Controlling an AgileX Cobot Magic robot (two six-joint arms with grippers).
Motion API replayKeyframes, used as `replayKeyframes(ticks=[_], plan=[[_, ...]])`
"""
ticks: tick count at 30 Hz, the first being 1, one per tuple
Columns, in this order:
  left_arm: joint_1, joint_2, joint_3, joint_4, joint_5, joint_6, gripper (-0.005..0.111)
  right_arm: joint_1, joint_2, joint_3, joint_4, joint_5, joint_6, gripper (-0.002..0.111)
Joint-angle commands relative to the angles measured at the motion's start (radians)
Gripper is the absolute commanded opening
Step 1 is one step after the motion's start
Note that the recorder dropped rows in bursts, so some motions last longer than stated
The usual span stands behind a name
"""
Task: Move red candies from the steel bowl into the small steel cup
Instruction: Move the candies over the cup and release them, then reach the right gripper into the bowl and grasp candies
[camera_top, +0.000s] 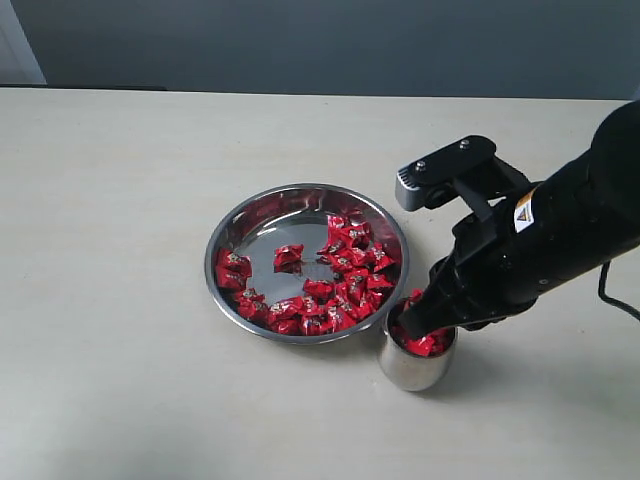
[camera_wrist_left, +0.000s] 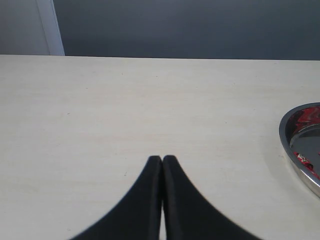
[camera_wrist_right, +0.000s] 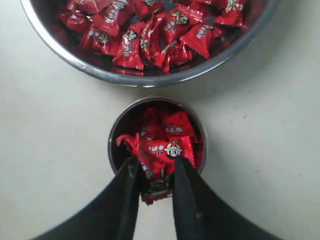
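Observation:
The steel bowl (camera_top: 252, 222) sits mid-table with many red candies (camera_top: 340, 285) heaped in its right and near part; the same pile of red candies (camera_wrist_right: 150, 30) shows in the right wrist view inside the steel bowl (camera_wrist_right: 150, 80). Just right of the bowl stands the small steel cup (camera_top: 412, 368), with candies inside it (camera_wrist_right: 167, 125). My right gripper (camera_wrist_right: 155, 172) hangs at the cup's mouth (camera_wrist_right: 115, 135), shut on a red candy (camera_wrist_right: 160, 155). My left gripper (camera_wrist_left: 162, 161) is shut and empty above bare table, the bowl's rim (camera_wrist_left: 287, 147) off to one side.
A pale tabletop (camera_top: 120, 300) spreads all round, with a dark wall (camera_top: 330, 45) behind its far edge. The right arm's black body (camera_top: 560, 230) leans in from the right above the cup.

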Motion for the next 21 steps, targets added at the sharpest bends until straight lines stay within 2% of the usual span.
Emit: replayKeyframes(ticks=[1, 2, 4, 5, 7, 8, 12, 19, 21], plan=[[-0.005, -0.005, 0.003, 0.0, -0.004, -0.002, 0.0, 0.001, -0.01, 0.002, -0.027, -0.006, 0.011, -0.001], [-0.005, -0.005, 0.003, 0.0, -0.004, -0.002, 0.0, 0.001, -0.01, 0.002, -0.027, -0.006, 0.011, 0.0], [-0.005, -0.005, 0.003, 0.0, -0.004, -0.002, 0.0, 0.001, -0.01, 0.002, -0.031, -0.006, 0.011, 0.012], [-0.005, -0.005, 0.003, 0.0, -0.004, -0.002, 0.0, 0.001, -0.01, 0.002, -0.034, -0.006, 0.011, 0.023], [-0.005, -0.005, 0.003, 0.0, -0.004, -0.002, 0.0, 0.001, -0.01, 0.002, -0.039, -0.008, 0.014, 0.036], [-0.005, -0.005, 0.003, 0.0, -0.004, -0.002, 0.0, 0.001, -0.01, 0.002, -0.039, -0.008, 0.014, 0.038], [-0.005, -0.005, 0.003, 0.0, -0.004, -0.002, 0.0, 0.001, -0.01, 0.002, -0.035, -0.031, 0.016, 0.038], [-0.005, -0.005, 0.003, 0.0, -0.004, -0.002, 0.0, 0.003, 0.011, -0.004, 0.079, -0.326, -0.023, 0.038], [-0.005, -0.005, 0.003, 0.0, -0.004, -0.002, 0.0, 0.003, 0.072, -0.046, 0.082, -0.345, -0.032, 0.038]])
